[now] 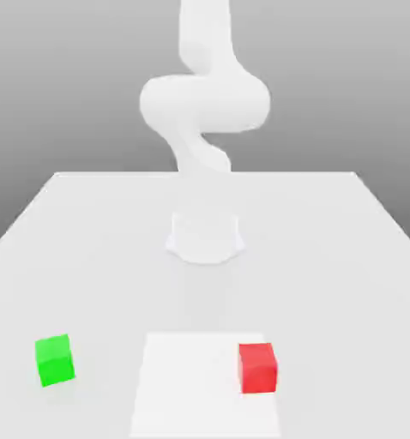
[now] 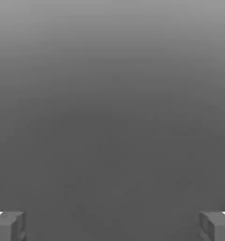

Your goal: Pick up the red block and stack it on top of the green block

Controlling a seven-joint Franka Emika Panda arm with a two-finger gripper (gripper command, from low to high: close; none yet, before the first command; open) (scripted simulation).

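1 red block (image 1: pixel 257 369), 1 green block (image 1: pixel 55 360)

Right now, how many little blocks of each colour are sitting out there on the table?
Red: 1, the block on the exterior view's right, at the edge of the pale patch
Green: 1, the block on the exterior view's left
Total: 2
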